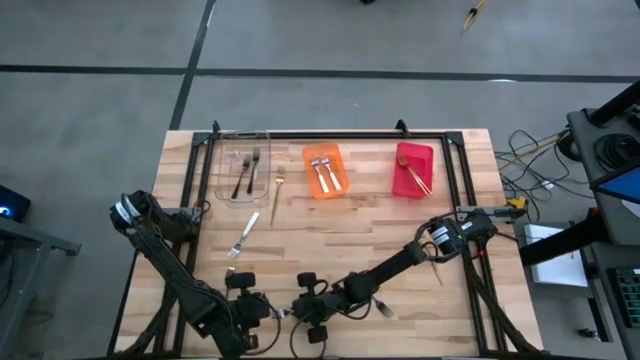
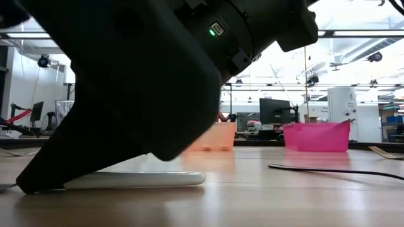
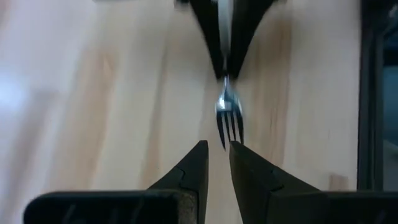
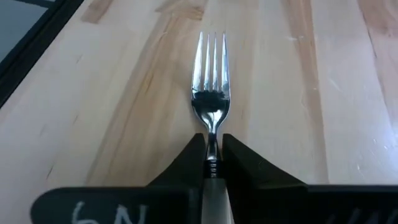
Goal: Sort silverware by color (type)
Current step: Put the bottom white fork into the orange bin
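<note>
Right gripper (image 4: 213, 163) jaws clenched on the white-handled fork (image 4: 211, 93), tines in line ahead toward the seemingly near-closed, empty left gripper (image 3: 217, 163).

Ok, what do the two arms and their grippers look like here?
Both arms are dark, jointed and boxy. The left gripper has two black wedge-shaped fingers tapering to points. The right gripper has matching black fingers, with white handwritten marks on its base. The arm housing close to the low camera carries a small green light.

Grey floor (image 1: 330, 35), bright workshop, monitor (image 2: 276, 111)
</note>
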`<state>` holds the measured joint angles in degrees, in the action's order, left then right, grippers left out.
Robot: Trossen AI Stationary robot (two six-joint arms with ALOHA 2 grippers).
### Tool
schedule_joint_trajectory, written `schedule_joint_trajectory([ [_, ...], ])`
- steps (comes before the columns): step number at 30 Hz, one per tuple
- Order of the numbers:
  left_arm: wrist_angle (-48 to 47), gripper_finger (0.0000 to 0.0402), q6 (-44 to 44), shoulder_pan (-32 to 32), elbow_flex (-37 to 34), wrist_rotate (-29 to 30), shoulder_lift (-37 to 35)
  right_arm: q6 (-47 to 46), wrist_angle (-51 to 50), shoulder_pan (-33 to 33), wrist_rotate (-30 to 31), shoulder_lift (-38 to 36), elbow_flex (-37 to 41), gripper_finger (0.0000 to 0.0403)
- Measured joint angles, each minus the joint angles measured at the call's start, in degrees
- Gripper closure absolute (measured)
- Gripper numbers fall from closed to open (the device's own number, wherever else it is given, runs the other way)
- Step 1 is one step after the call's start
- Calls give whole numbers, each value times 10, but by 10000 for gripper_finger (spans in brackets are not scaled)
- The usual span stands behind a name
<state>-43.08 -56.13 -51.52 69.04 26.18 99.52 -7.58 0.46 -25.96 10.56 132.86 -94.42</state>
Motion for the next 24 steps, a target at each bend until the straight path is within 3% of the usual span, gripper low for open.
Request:
schedule_joint_trajectory([
  [6, -16, 353, 118, 21, 36, 82, -22, 12, -71, -3, 40, -37, 3, 385],
  [14, -16, 353, 283, 72, 50, 205, -89, 13, -242, 9, 71, -109, 4, 400],
  [19, -14, 353, 328, 104, 48, 297, -122, 20, -272, 25, 70, -139, 9, 397],
  [24, -11, 353, 351, 126, 47, 313, -131, 65, -271, 28, 48, -163, 36, 396],
])
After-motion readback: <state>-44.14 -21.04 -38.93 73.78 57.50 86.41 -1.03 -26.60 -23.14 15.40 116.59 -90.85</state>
